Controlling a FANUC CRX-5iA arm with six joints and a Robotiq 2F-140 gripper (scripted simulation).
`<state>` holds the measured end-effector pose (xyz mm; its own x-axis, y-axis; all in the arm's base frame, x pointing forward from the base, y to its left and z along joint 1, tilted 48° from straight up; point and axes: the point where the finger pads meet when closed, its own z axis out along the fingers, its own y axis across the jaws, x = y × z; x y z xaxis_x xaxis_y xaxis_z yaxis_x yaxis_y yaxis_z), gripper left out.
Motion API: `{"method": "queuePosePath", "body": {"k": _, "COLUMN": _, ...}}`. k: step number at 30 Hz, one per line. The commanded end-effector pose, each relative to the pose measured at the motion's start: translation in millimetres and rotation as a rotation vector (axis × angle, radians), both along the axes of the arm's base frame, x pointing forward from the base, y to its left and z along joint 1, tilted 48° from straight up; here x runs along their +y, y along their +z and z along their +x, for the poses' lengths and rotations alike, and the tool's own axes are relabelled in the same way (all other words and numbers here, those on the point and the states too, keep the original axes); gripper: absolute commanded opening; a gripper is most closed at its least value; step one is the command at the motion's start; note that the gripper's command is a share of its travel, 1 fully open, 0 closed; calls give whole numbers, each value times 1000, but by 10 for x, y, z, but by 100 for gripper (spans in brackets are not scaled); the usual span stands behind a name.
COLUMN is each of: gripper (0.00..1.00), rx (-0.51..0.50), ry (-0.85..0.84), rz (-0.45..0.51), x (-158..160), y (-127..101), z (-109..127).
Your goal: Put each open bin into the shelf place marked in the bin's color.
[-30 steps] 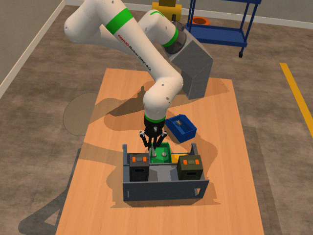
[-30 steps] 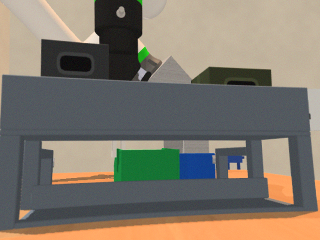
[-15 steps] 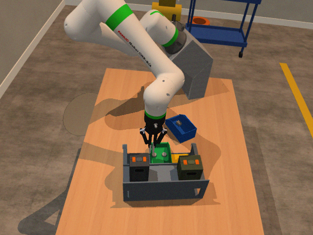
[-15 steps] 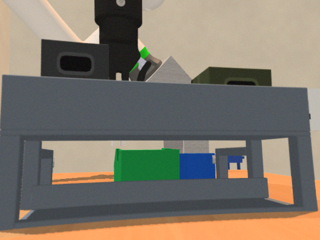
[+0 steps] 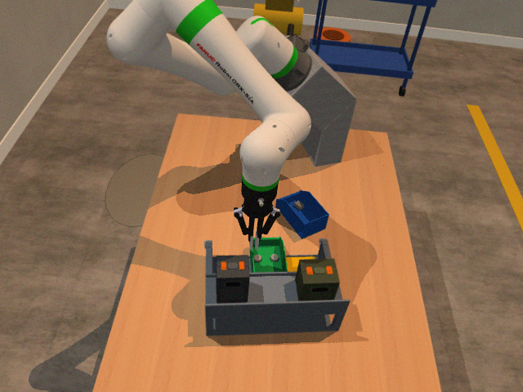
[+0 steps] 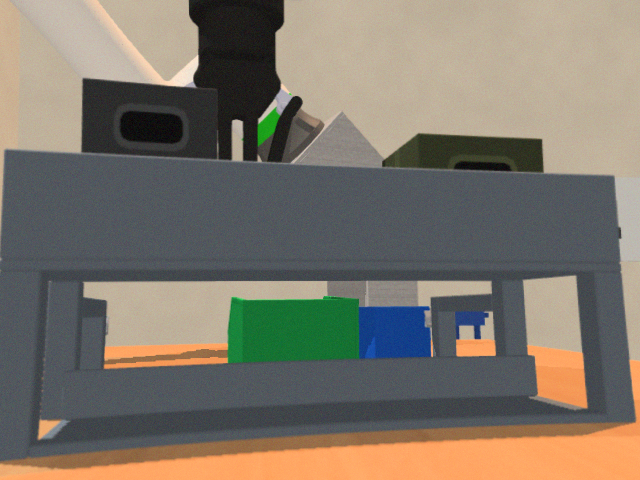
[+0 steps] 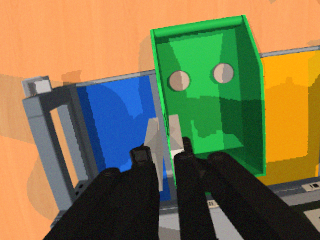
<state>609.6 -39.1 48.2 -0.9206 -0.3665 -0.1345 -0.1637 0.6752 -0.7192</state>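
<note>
The green bin [image 5: 268,255] stands in the shelf [image 5: 274,291], front end out, with two round parts in it. In the wrist view it [image 7: 210,94] sits between a blue mark [image 7: 120,127] and a yellow mark [image 7: 287,114]. From the exterior view its rear end [image 6: 293,330] rests behind the lip. My gripper [image 5: 254,243] is open, its fingertips right over the bin's left wall rim; I cannot tell whether they touch it. The blue bin [image 5: 305,211] with one part lies askew on the table behind the shelf.
A black case [image 5: 232,278] and an olive case [image 5: 317,278] stand on the shelf's top board, left and right of the green bin. The robot's grey base [image 5: 329,113] stands at the table's far edge. A blue cart [image 5: 363,46] is on the floor beyond.
</note>
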Motion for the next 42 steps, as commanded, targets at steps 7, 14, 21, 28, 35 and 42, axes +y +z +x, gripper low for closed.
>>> {"method": "queuePosePath", "body": {"k": 7, "gripper": 6, "rx": 0, "ry": 0, "rz": 0, "x": 76, "y": 80, "z": -47}}
{"method": "queuePosePath", "body": {"k": 14, "gripper": 6, "rx": 0, "ry": 0, "rz": 0, "x": 139, "y": 149, "z": -87}}
{"method": "queuePosePath", "body": {"k": 21, "gripper": 6, "rx": 0, "ry": 0, "rz": 0, "x": 175, "y": 187, "z": -110}}
{"method": "queuePosePath", "body": {"k": 28, "gripper": 6, "rx": 0, "ry": 0, "rz": 0, "x": 210, "y": 226, "z": -133}}
{"method": "queuePosePath", "body": {"k": 35, "gripper": 6, "rx": 0, "ry": 0, "rz": 0, "x": 225, "y": 242, "z": -143}}
{"method": "queuePosePath", "body": {"k": 42, "gripper": 6, "rx": 0, "ry": 0, "rz": 0, "x": 233, "y": 251, "z": -148}}
